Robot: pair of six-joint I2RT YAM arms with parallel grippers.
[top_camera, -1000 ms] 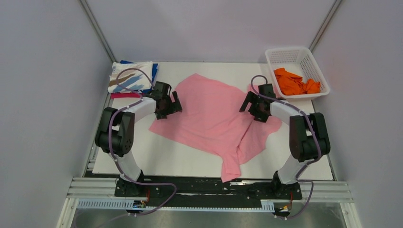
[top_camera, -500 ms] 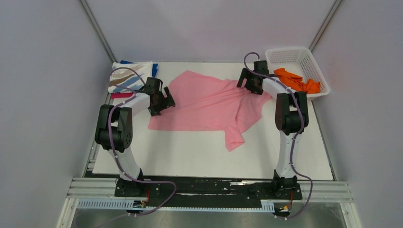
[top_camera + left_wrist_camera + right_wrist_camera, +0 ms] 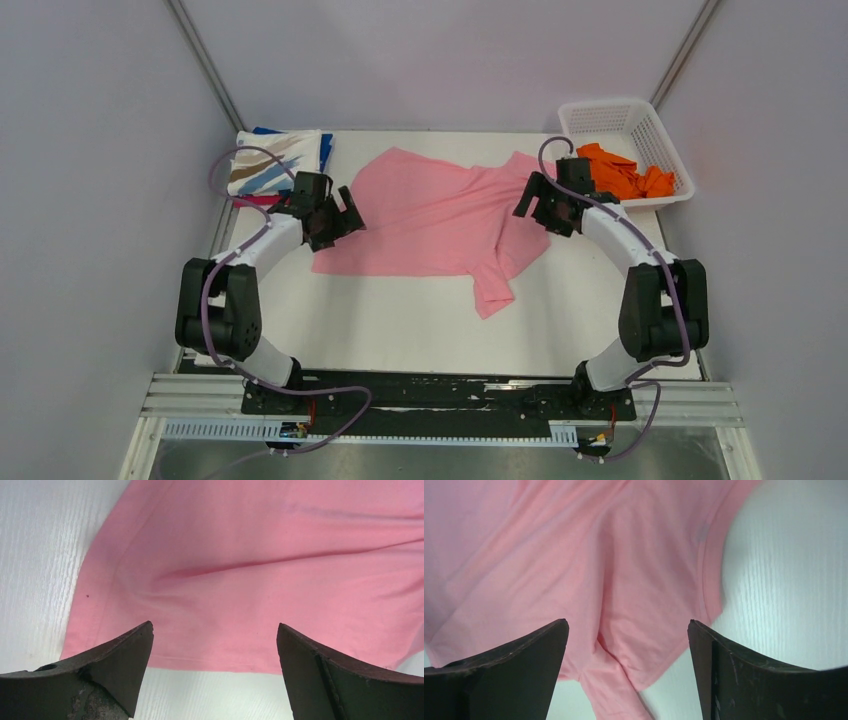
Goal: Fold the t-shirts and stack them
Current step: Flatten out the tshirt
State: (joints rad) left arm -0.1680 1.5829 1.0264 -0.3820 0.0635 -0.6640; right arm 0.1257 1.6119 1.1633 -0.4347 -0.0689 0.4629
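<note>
The pink t-shirt [image 3: 430, 215] lies spread across the middle of the white desk [image 3: 380, 320], smooth on its left and bunched on its right, with a narrow part trailing toward the near edge. The left jaws stand apart over its left hem, holding nothing. The right jaws stand apart above its rumpled right side, also empty. A folded pile [image 3: 275, 165] sits at the far left corner, and an orange t-shirt [image 3: 620, 175] lies in the basket [image 3: 610, 115] at far right.
</note>
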